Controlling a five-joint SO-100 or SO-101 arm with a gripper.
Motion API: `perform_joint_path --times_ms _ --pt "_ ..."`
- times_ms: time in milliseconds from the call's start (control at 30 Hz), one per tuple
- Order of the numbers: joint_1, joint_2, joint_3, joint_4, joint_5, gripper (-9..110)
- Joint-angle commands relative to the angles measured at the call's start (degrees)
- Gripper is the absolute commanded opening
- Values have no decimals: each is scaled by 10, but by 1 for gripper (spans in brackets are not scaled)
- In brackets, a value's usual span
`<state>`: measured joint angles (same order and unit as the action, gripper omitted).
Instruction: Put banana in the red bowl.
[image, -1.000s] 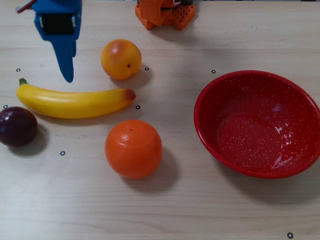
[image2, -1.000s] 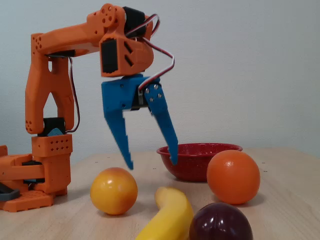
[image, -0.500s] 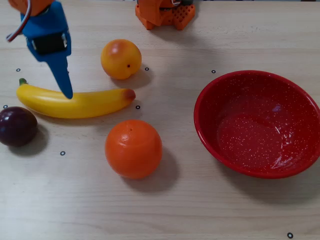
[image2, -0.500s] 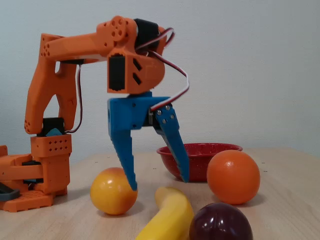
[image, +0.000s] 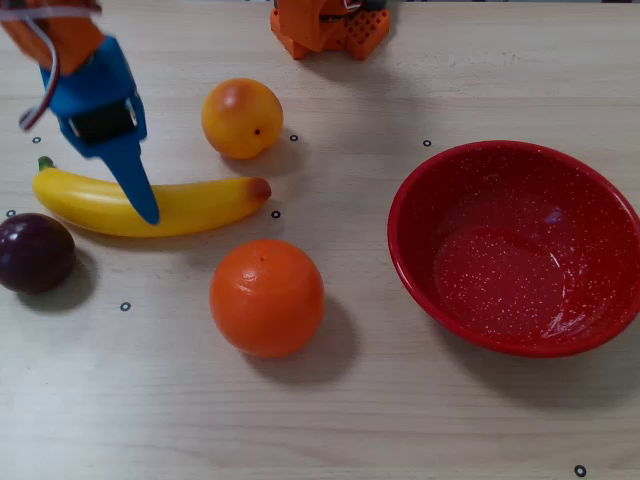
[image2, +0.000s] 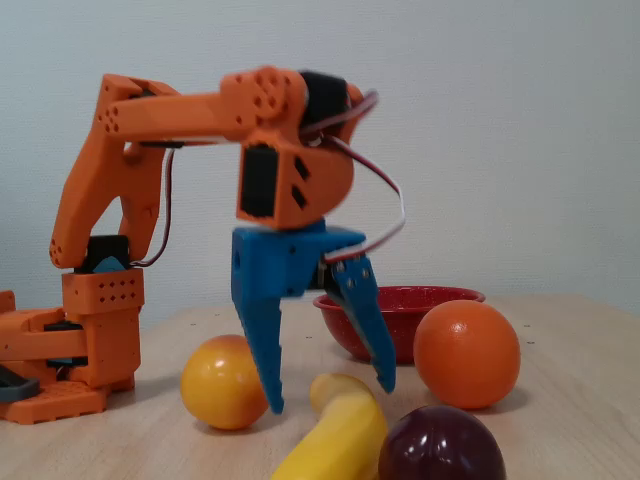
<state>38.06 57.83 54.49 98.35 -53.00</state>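
The yellow banana lies flat on the table at the left in the overhead view, green stem to the left and reddish end to the right. In the fixed view it points toward the camera. My blue gripper is open and hangs over the banana's left half. In the fixed view the gripper straddles the banana with one finger on each side, tips near the table, and holds nothing. The red speckled bowl stands empty at the right. In the fixed view it is behind the gripper.
An orange ball sits just below the banana. A yellow-orange fruit sits above it, and a dark purple plum is at its stem end. The arm's orange base stands at the top edge.
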Motion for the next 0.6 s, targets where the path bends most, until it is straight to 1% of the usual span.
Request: perform_joint_path --times_ms 0,100,567 --pt "-16 21 -63 20 -15 38" --pt "-23 4 -79 32 -19 40" --pt "-51 -70 -134 36 -17 40"
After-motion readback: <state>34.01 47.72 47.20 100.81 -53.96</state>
